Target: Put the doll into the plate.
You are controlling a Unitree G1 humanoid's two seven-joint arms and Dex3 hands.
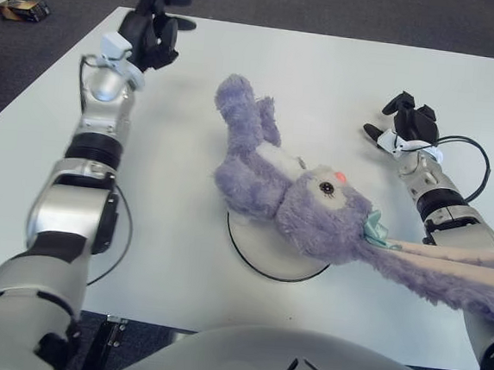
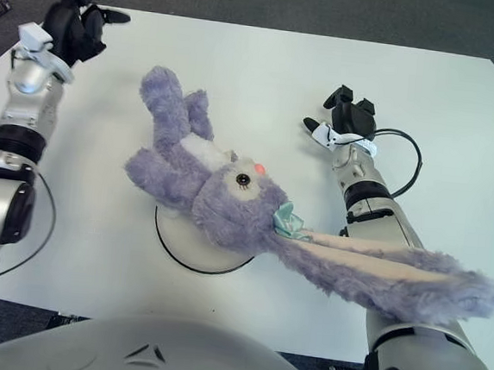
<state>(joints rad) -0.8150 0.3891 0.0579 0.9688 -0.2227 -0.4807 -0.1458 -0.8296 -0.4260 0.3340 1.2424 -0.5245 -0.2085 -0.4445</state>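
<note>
Left hand (image 1: 155, 23) is up at the far left corner of the white table (image 1: 343, 81), its dark fingers loosely curled and holding nothing, well apart from the toy. Right hand (image 1: 408, 123) shows on the right side of the table, just right of the toy's head and further back; its black fingers are relaxed and empty, and a black cable (image 1: 470, 161) loops beside its wrist.

A purple plush bunny (image 1: 273, 183) lies on its side across the white, dark-rimmed plate (image 1: 263, 254) near the middle of the table. Its body and head cover the far part of the plate, while the near rim shows bare. The legs point toward the far left, off the plate. One long ear (image 2: 378, 270) stretches out to the near right, draped over the right forearm, with a pale teal bow (image 2: 289, 221) at its base.
</note>
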